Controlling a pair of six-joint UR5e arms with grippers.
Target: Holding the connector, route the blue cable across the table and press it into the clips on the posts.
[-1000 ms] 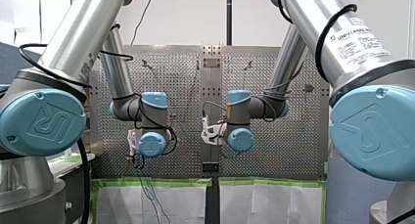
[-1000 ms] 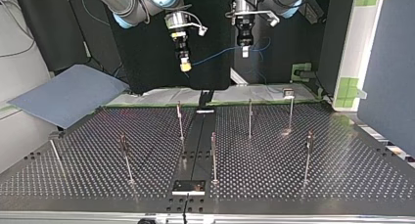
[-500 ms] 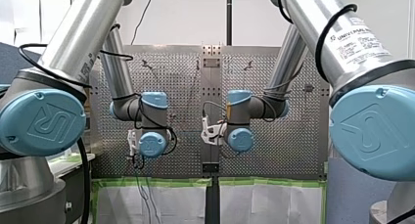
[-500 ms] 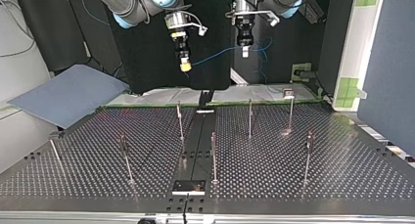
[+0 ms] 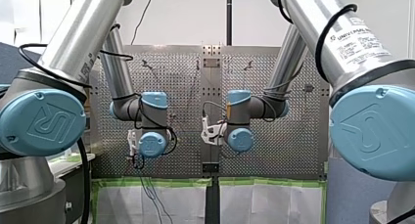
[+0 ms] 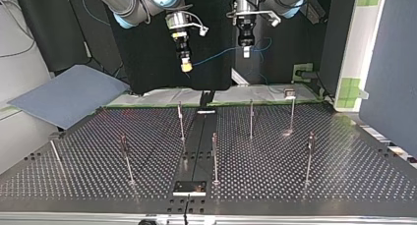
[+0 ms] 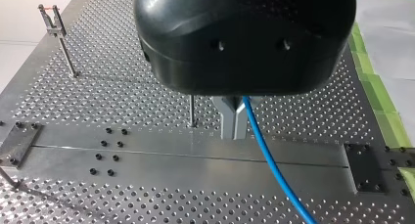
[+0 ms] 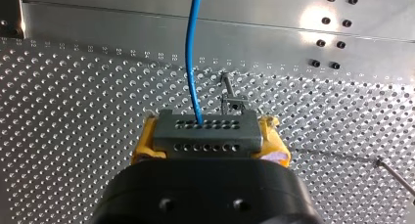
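Cable [image 6: 221, 52] spans the air above the worktop [image 6: 295, 176] (unmoved over the last second, so routing looks stalled), connector [image 8: 205, 131] clamped in the right gripper [image 6: 186, 66], left gripper [image 7: 233, 121] closed on the cable farther along, no clip [image 7: 50, 19] reached.

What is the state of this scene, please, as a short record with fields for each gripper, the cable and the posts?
right gripper: my right gripper, yellow pads, shut on the grey perforated connector
left gripper: my left gripper, metal fingers, shut on the thin blue cable
cable path: spans the air between both grippers
posts: thin metal posts with clips stand upright, none holds the cable yet
table: perforated metal table
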